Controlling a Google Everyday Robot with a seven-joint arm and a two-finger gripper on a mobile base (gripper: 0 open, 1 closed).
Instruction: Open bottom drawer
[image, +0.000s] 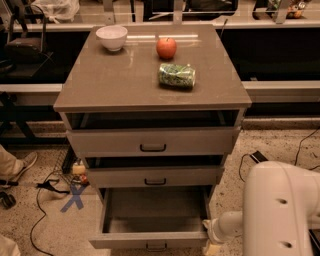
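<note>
We count three drawers in the grey cabinet with a smooth brown-grey counter top (125, 90), each bearing one small black bar handle. The tall-fronted top drawer (110, 142) and the shallower middle drawer (115, 177) each stand out a little from the carcass. The bottom drawer (120, 242), with its shallow grey-beige front, is drawn far out below the counter's near edge. On the counter we count three items: one round white bowl (111, 37) at the far left corner, one red apple (166, 48) by the far edge right of centre, and one green can lying on its side just in front of the apple. One gripper (211, 244) is present, on a bulky white arm (280, 210) below the counter's near right corner. It sits against the right front corner of the bottom drawer, with the drawer handle (156, 246) to its left. We cannot tell whether the gripper is released or clenched.
</note>
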